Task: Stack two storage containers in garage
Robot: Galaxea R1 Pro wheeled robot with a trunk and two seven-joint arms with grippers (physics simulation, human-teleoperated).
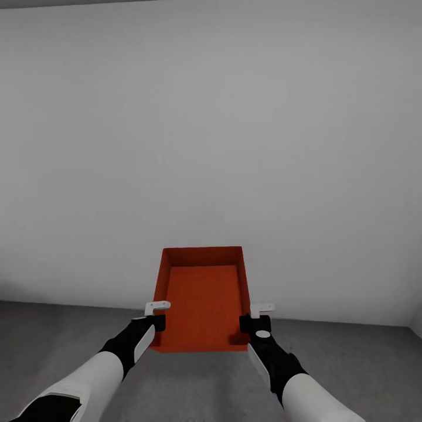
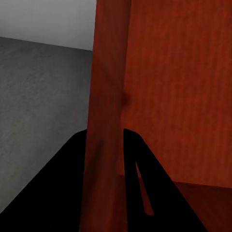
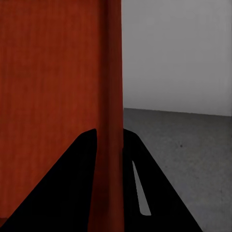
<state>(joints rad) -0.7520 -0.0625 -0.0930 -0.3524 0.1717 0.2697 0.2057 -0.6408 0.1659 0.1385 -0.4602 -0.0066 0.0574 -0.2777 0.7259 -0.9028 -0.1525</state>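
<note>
One red-orange open-top storage container (image 1: 202, 299) hangs in front of me above the dark grey concrete floor (image 1: 193, 381), facing a plain white-grey garage wall (image 1: 211, 129). My left gripper (image 1: 157, 315) is shut on its left wall, which runs between the black fingers (image 2: 58, 193) in the left wrist view as a red wall (image 2: 108, 96). My right gripper (image 1: 256, 317) is shut on the right wall (image 3: 108, 96), clamped between dark fingers (image 3: 159, 198). The second container is out of view.
The wall meets the floor (image 3: 183, 145) a short way ahead of the held bin. A wall corner (image 1: 415, 325) shows at the far right. Open concrete (image 2: 38, 106) lies to both sides and below the bin.
</note>
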